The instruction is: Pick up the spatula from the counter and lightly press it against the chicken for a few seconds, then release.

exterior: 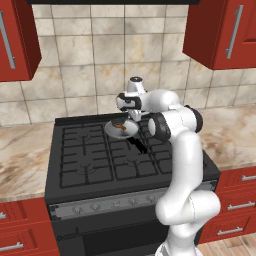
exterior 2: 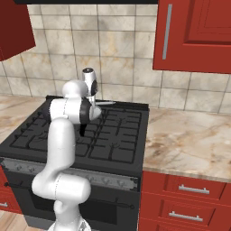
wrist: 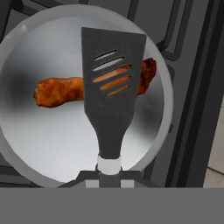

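The gripper (wrist: 109, 178) is clamped on the handle of the dark grey slotted spatula (wrist: 111, 87). Its blade lies over the browned chicken piece (wrist: 59, 91) in the round silver pan (wrist: 26, 131), far on the black stove (exterior: 85, 160).

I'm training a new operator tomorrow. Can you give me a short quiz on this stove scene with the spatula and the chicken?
1. True or false: the gripper is shut on the spatula.
2. The chicken lies in: A) a bowl, B) a pan, C) a sink.
3. Fill in: in the hand view, the spatula's slotted blade crosses over the ___.
Key: 1 true; 2 B; 3 chicken.
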Robot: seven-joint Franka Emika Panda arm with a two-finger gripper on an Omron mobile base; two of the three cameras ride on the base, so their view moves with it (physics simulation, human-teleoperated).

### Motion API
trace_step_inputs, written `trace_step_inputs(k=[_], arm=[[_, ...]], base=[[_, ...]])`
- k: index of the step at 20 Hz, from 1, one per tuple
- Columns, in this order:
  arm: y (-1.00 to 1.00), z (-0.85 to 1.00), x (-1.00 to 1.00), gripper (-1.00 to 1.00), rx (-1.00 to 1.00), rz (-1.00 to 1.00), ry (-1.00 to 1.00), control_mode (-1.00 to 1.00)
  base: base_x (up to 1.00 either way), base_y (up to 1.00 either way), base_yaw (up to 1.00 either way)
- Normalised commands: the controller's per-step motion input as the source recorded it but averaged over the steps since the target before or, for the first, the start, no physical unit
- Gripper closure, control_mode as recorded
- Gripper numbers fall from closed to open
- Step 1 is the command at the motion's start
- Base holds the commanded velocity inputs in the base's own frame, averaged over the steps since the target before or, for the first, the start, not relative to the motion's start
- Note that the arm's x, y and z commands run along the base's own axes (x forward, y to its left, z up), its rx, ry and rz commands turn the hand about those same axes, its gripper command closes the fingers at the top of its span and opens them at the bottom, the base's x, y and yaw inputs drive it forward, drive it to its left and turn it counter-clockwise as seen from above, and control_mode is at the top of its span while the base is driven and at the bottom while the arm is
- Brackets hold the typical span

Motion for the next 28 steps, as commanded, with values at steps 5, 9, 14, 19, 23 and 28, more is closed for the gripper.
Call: trace_step_inputs(k=[5,9,14,19,23,28], arm=[[0.06,-0.09,0.0,1.0,-0.03,0.01,0.0,-1.0],[0.03,-0.12,0.0,1.0,-0.03,0.01,0.0,-1.0],[0.02,-0.13,0.0,1.0,-0.03,0.01,0.0,-1.0],[0.05,-0.15,0.0,1.0,-0.03,0.0,0.0,-1.0],[0.05,-0.03,0.0,1.0,-0.01,0.02,0.0,-1.0],[0.02,0.25,-0.21,1.0,0.0,0.06,-0.08,-1.0]], base=[[0.0,0.0,0.0],[0.0,0.0,0.0],[0.0,0.0,0.0],[0.0,0.0,0.0],[0.0,0.0,0.0],[0.0,0.0,0.0]])
